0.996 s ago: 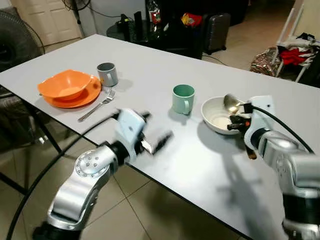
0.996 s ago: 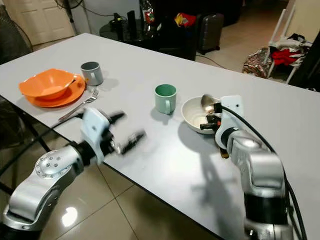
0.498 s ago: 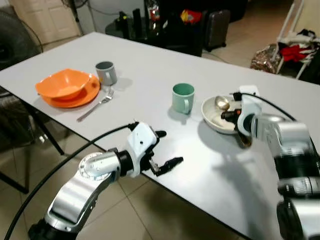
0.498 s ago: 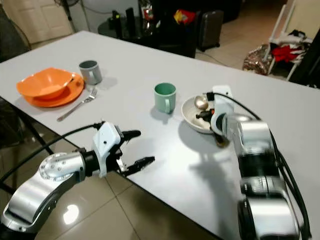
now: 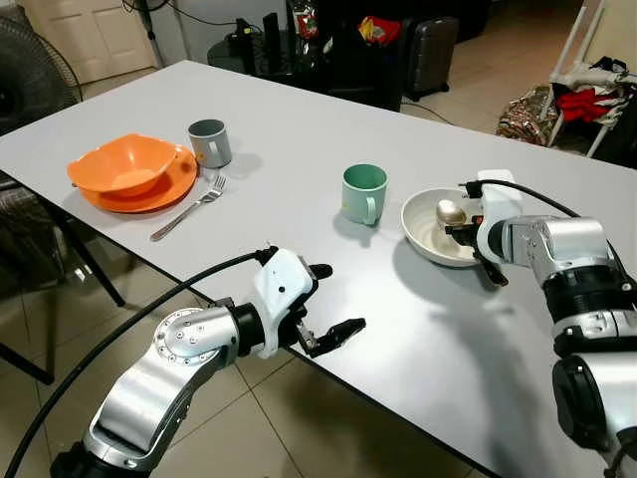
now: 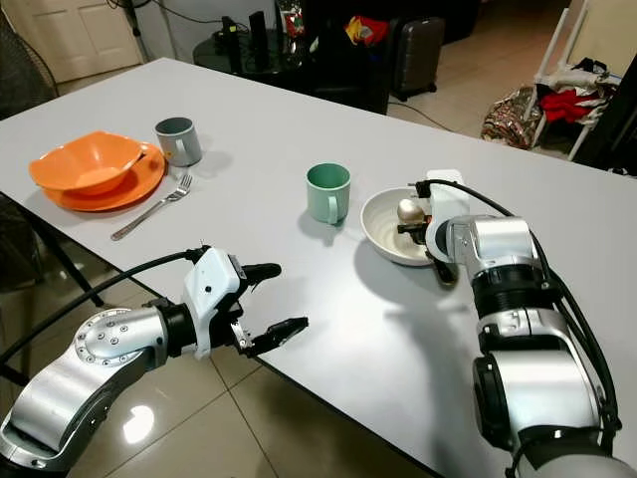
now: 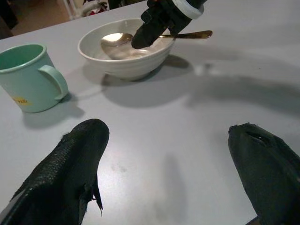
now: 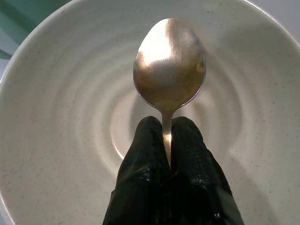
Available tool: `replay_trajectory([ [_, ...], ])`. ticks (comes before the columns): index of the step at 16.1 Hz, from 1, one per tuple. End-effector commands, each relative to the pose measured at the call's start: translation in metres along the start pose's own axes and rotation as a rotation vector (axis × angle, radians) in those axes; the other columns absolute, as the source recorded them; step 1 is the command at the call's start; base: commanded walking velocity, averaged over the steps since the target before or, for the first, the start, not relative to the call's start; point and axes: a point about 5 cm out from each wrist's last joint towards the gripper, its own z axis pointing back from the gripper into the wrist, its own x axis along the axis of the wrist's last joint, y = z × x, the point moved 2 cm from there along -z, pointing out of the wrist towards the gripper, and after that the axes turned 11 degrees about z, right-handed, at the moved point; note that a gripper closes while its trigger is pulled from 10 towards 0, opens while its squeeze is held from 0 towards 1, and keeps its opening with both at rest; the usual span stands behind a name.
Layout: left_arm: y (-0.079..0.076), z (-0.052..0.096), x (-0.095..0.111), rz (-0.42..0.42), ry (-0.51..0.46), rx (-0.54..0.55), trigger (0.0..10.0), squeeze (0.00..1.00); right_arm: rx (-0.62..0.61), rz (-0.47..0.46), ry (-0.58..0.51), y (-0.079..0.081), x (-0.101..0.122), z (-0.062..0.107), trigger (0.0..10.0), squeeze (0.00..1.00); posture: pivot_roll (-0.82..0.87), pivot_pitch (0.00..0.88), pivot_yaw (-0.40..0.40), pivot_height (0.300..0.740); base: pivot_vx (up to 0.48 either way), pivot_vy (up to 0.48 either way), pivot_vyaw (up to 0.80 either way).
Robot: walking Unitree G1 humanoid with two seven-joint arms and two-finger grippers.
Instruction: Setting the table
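A white bowl [image 5: 420, 235] stands on the grey table [image 5: 299, 169], right of a green mug [image 5: 363, 193]. My right gripper [image 8: 169, 140] is shut on a metal spoon [image 8: 169, 62], whose head hangs inside the bowl; its handle sticks out past the rim [image 7: 187, 34]. My left gripper [image 5: 326, 302] is open over the table's near edge, well short of the mug, with nothing between its fingers [image 7: 70, 173]. At the far left an orange bowl [image 5: 119, 165] sits on an orange plate [image 5: 169, 191], with a grey cup [image 5: 210, 142] and a fork [image 5: 189, 207] beside it.
A fan [image 5: 30, 75] stands beyond the table's left end. Behind the table are a dark side table with bottles [image 5: 269, 40], a suitcase [image 5: 430, 50] and a rack with clothes [image 5: 587, 100]. Tiled floor [image 5: 249, 438] lies below the near edge.
My right gripper has carried the spoon from above the bowl's rim down into the bowl. My left arm has moved a little toward the table's near edge and now holds still.
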Motion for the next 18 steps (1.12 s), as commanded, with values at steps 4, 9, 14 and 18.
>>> replay_trajectory([
  [4,-0.001,0.002,0.002,-0.012,0.007,-0.005,10.0,0.00,-0.003,-0.012,-0.008,-0.006,0.007,0.001,10.0,0.99,-0.13,0.013,0.068,0.740,0.000,0.000,0.00],
  [9,-0.001,0.003,0.003,-0.013,0.009,-0.004,10.0,0.00,0.015,0.027,-0.053,-0.010,0.020,0.008,10.0,1.00,-0.13,0.018,0.065,0.740,0.000,0.000,0.00],
  [14,-0.001,0.003,0.003,-0.013,0.009,-0.004,10.0,0.00,0.015,0.027,-0.053,-0.010,0.020,0.008,10.0,1.00,-0.13,0.018,0.065,0.740,0.000,0.000,0.00],
  [18,-0.001,0.003,0.003,-0.013,0.009,-0.004,10.0,0.00,0.015,0.027,-0.053,-0.010,0.020,0.008,10.0,1.00,-0.13,0.018,0.065,0.740,0.000,0.000,0.00],
])
